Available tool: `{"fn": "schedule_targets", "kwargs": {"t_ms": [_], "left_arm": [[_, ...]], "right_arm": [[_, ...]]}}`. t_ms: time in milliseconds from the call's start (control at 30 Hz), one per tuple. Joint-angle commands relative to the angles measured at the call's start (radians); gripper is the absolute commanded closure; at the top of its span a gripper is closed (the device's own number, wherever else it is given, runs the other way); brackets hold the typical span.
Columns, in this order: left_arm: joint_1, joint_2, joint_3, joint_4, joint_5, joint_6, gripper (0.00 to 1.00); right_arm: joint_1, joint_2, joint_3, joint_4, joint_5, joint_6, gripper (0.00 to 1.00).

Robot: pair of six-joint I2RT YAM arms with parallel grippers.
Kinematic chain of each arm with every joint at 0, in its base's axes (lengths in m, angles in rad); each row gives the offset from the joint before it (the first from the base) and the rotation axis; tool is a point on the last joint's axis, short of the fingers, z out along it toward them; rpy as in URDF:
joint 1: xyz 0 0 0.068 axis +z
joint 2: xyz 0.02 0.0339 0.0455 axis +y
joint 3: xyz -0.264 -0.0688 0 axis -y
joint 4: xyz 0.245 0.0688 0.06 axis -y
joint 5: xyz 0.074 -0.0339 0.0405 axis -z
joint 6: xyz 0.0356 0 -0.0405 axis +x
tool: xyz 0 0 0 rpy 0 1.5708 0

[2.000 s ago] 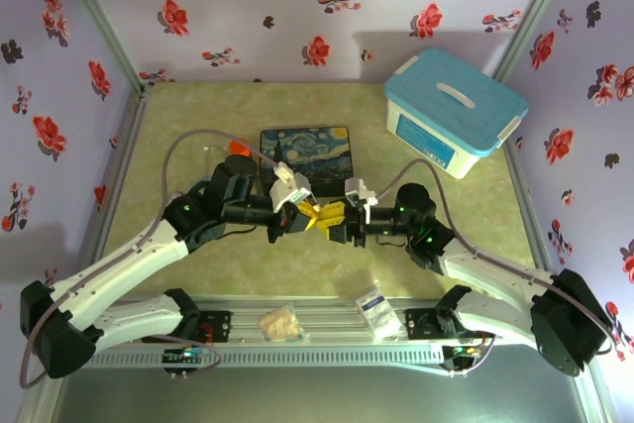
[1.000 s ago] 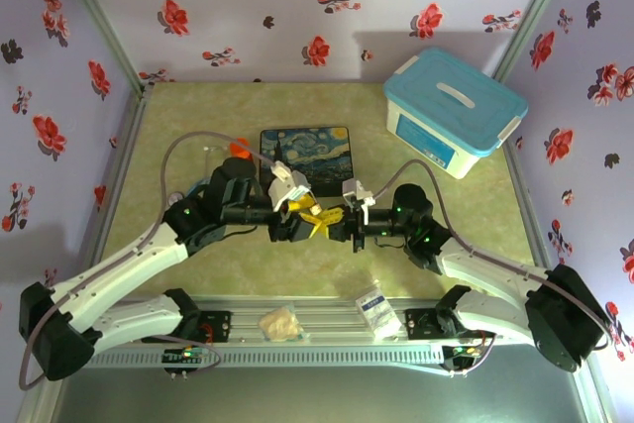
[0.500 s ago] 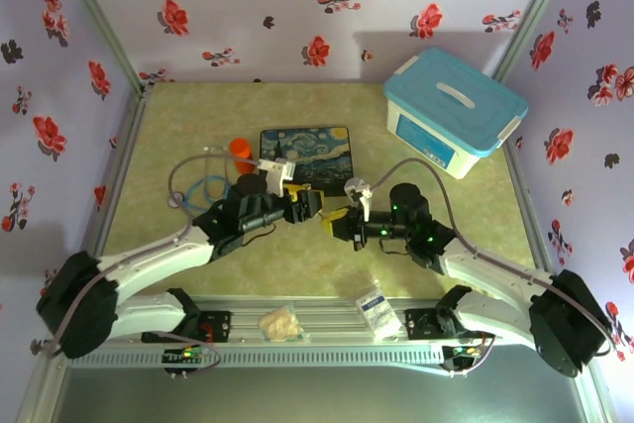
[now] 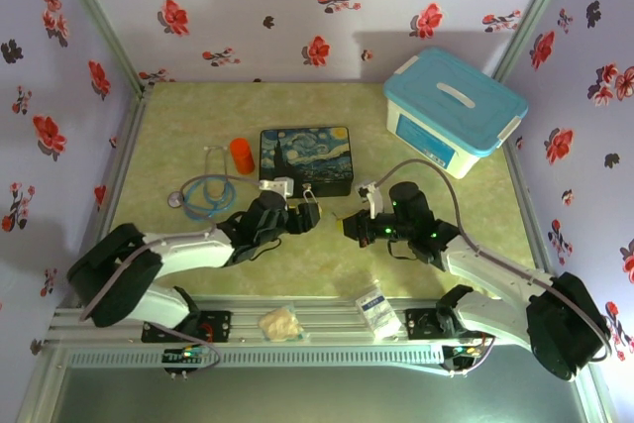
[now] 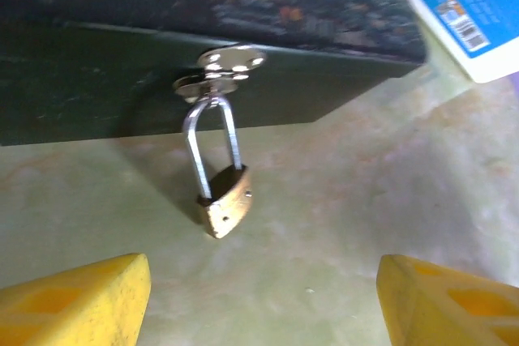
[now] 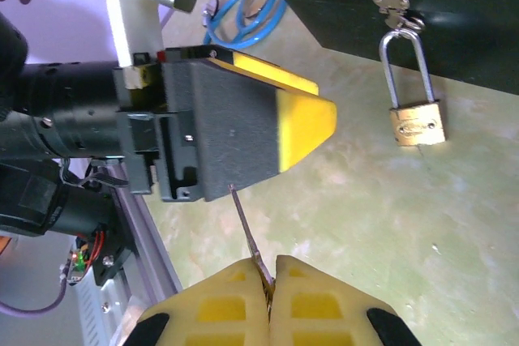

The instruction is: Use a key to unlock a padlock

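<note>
**Green worktop: padlock on the hasp, key aimed wide of it**

Flowered walls close in a pale green worktop, where a painted box stands near the middle. The padlock hangs by its shackle from the hasp on the box's near face. Its long axis runs down from the hasp, and its brass body appears to rest on the worktop at a tilt.

The left end effector is released, its fingers spread wide. It faces the padlock squarely and looks the nearer of the two. The right end effector is clenched on the key, whose thin blade sticks out from between the pads.

In the right wrist view the blade points toward the left arm's finger, while the padlock lies off to the other side and farther on. The key would probably have to swing round and line up with the lock's underside.

The keyhole cannot be made out, and the key's head is buried in the pads. Whether the shackle is latched cannot be told.
</note>
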Motion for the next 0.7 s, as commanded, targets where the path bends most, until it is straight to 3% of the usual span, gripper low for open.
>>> {"fn": "schedule_targets", "kwargs": {"t_ms": [0,233,667], "left_arm": [[0.017,0.050,0.024,0.086,-0.036,0.021,0.27],[0.042,0.209,0.111,0.095,-0.036,0.002,0.33],[0.005,0.314,0.250,-0.094,-0.094,-0.002,0.40]], "right_arm": [[-0.008,-0.018,0.013,-0.027,0.034,0.007,1.00],[-0.011,-0.024,0.005,-0.032,0.057,0.003,1.00],[-0.015,-0.023,-0.006,-0.027,0.077,0.006,1.00]]}}
